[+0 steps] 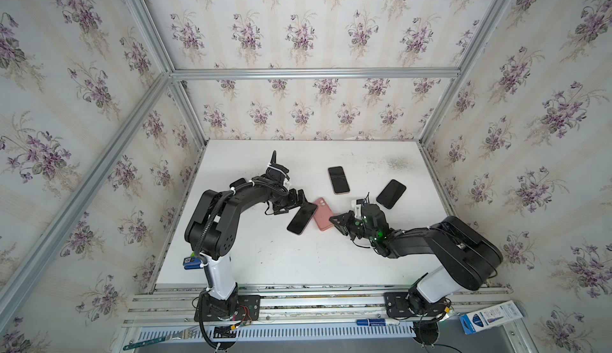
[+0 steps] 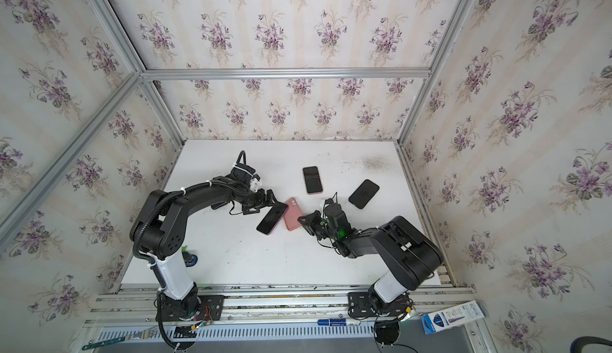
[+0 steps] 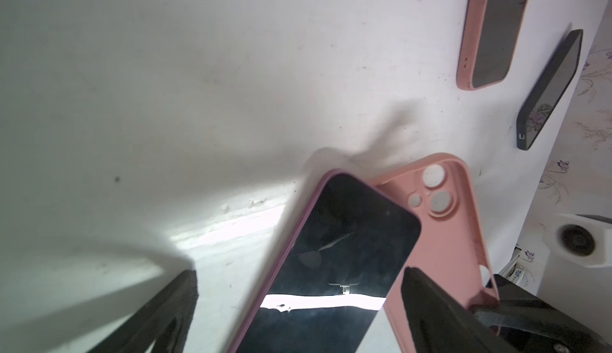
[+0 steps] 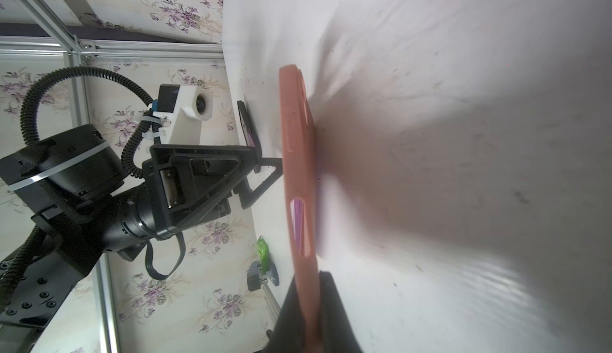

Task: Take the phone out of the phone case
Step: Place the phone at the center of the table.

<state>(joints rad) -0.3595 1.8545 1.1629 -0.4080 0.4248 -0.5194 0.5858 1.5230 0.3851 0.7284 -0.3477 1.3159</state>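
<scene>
A phone (image 1: 301,219) (image 2: 271,218) with a dark screen and purple edge lies mid-table, slanted, one corner resting over the rim of an open pink phone case (image 1: 324,216) (image 2: 293,215). The case's inside and camera cutouts show in the left wrist view (image 3: 440,235), with the phone (image 3: 337,252) across it. My left gripper (image 1: 294,203) (image 3: 298,311) is open, its fingers (image 3: 175,305) wide apart on either side of the phone and clear of it. My right gripper (image 1: 334,219) (image 4: 306,318) is shut on the near end of the case (image 4: 296,156), seen edge-on.
Two other cased phones lie further back: one in a pink case (image 1: 338,180) (image 3: 490,27), one in a dark case (image 1: 391,193) (image 3: 549,93). A blue item (image 1: 192,263) sits at the table's left edge. A marker (image 1: 371,322) and a box (image 1: 490,316) lie on the front rail.
</scene>
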